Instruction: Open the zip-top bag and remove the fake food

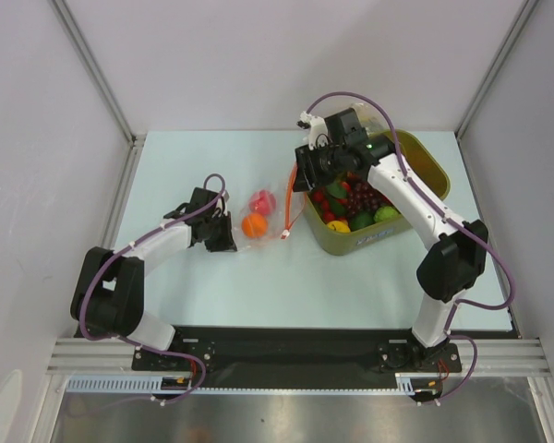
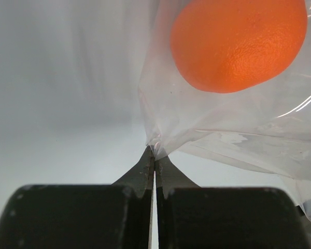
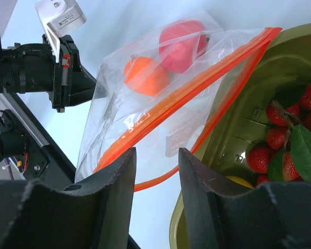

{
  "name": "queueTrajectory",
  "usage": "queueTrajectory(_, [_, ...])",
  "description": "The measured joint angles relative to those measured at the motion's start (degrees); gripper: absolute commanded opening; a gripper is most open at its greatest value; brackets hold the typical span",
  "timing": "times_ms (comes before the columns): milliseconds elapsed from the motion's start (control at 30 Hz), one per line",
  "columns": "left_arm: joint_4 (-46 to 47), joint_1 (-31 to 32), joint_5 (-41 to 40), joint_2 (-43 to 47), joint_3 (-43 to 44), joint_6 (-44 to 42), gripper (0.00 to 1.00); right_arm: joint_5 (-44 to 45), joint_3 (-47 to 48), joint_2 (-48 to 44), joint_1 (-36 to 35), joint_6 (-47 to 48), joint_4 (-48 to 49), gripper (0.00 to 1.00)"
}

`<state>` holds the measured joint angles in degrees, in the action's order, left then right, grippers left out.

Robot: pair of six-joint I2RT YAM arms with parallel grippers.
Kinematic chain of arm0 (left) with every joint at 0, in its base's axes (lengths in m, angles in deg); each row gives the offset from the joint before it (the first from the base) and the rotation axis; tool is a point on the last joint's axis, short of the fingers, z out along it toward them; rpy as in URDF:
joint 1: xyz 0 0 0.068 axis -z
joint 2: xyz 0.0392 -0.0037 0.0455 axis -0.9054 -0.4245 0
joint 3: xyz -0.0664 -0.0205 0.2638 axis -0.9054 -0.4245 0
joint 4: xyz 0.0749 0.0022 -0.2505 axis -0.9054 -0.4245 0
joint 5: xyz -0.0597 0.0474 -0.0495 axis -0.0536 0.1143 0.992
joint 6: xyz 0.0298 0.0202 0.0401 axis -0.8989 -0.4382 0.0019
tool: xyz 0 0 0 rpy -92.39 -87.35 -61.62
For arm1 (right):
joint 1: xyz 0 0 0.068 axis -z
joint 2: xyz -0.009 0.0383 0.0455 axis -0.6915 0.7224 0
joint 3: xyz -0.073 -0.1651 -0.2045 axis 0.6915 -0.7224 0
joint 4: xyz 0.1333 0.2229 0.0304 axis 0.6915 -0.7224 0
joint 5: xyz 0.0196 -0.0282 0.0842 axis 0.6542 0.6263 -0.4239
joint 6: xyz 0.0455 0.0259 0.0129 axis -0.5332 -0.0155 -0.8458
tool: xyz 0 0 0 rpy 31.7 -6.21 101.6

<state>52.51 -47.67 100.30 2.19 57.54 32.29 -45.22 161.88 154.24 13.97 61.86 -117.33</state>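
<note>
Against the wall of the green bin (image 3: 233,119) that faces the left arm lies the mouth of the zip-top bag (image 1: 272,221), on the table just outside the bin. Its red-orange zip strip (image 3: 197,85) runs along this wall. The body of the bag stretches away from the bin toward the left arm, so its long axis goes from the bin outward. Inside it, a little away from the bin, sit an orange fruit (image 2: 238,41) and a red fruit (image 3: 182,39), close together.

At the end of the bag farthest from the bin, the left gripper (image 2: 154,155) is pressed together on a corner of the plastic and pins it.

The right gripper (image 3: 156,153) hangs at the bin's edge, above the mouth, and is much the nearer of the two to the strip. Its fingers (image 3: 114,197) stand apart with a clear gap, and the strip shows through this gap; they pinch nothing that I can see. The two lips of the strip seem already parted over part of their length.

I judge that the coming move depends on this: the strip lies directly before the spread claw and crosses the gap at a slant, not square to it.
</note>
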Motion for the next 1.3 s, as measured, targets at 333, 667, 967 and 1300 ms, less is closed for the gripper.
queueTrajectory(333, [0.0, 0.0, 0.0, 0.3, -0.5, 0.0, 0.0, -0.5, -0.8, 0.0, -0.3, 0.0, 0.2, 0.44])
queueTrajectory(667, [0.1, 0.0, 0.5, 0.3, -0.5, -0.7, 0.0, -3.6, -2.4, 2.2, -5.3, -0.1, 4.3, 0.45])
queueTrajectory(967, [0.9, 0.0, 4.5, -3.3, 0.0, -3.6, 0.0, -5.1, -7.0, 7.9, -6.2, -1.2, 7.8, 0.52])
queueTrajectory(1300, [1.4, 0.0, 12.0, -8.6, 3.4, -8.2, 0.0, -3.6, -7.6, 10.8, -7.8, -3.8, 16.9, 0.66])
